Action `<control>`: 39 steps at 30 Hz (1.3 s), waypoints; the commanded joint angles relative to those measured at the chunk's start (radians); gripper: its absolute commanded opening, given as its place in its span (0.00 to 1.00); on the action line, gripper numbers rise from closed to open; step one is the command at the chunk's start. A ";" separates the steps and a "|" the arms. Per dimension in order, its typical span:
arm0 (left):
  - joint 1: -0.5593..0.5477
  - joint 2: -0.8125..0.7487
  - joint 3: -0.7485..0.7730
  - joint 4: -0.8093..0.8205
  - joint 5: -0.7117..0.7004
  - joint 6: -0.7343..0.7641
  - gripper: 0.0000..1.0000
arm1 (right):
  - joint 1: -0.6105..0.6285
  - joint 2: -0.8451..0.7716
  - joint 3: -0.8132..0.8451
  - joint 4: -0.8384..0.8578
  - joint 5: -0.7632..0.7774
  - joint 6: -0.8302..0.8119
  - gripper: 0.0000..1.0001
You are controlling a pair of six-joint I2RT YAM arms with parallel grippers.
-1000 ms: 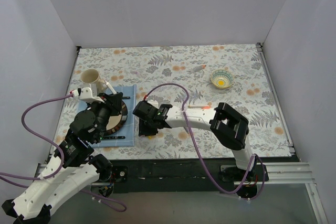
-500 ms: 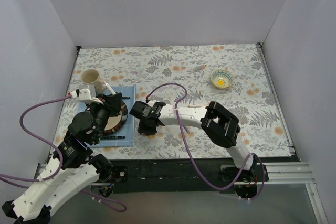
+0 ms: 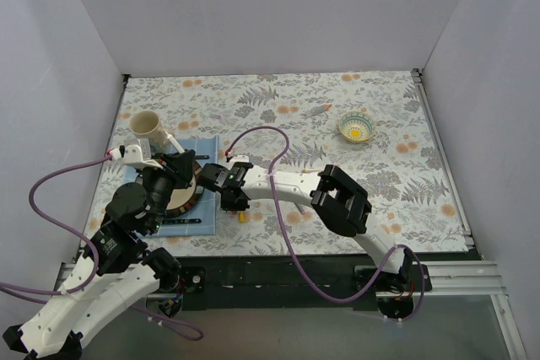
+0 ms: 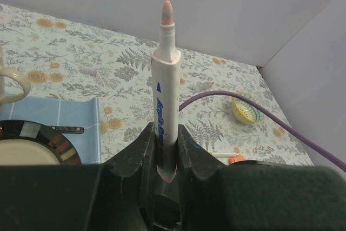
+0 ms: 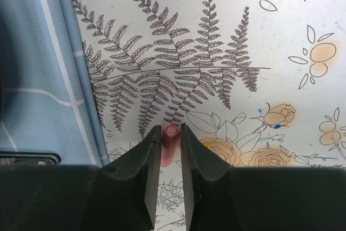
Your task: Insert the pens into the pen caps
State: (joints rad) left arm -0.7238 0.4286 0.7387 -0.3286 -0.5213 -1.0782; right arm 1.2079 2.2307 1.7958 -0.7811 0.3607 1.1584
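Left gripper [image 4: 166, 136]: closed narrow on the lower end of the pen, above the plate [image 4: 16, 129] at the left side of the table
Pen [image 4: 165, 93]: white body with blue print and a pink tip, no cap on it; it stands straight out of the jaws, long axis along the fingers, the tip free and pointing away from the wrist
Relation: in the top view the right gripper is just beside the left one, on its right and a little nearer to the bases; so the cap lies to the right of the pen, and I judge both arms about equally near to the meeting place
Right gripper [image 5: 168, 129]: narrow, its fingers stand around the cap, not yet gripping it, low over the fern pattern, just right of the blue mat [image 5: 32, 52]
Cap [image 5: 171, 145]: short pink tube, axis along the fingers; the end turned away from the wrist shows a round ring, I think this is the open mouth, but I am not sure
Next move, as I judge: grip the cap, bring the pink tip and this ring onto one line, then push together; whether the two axes already agree I cannot tell
Yellow cap [image 3: 240, 217]: lies on the table close to the right gripper, not held
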 commanded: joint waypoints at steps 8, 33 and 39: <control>0.001 -0.013 -0.015 0.017 -0.009 0.020 0.00 | 0.025 0.032 0.014 -0.116 0.006 -0.060 0.32; 0.001 -0.008 -0.013 0.013 0.015 0.009 0.00 | -0.004 0.043 -0.054 -0.003 0.037 -0.209 0.10; 0.001 0.062 0.016 -0.009 0.095 -0.037 0.00 | -0.099 -0.062 -0.142 0.123 0.101 -0.344 0.01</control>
State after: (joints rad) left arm -0.7238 0.4370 0.7284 -0.3283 -0.4885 -1.0904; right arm 1.1946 2.1921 1.7237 -0.7200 0.3878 0.9226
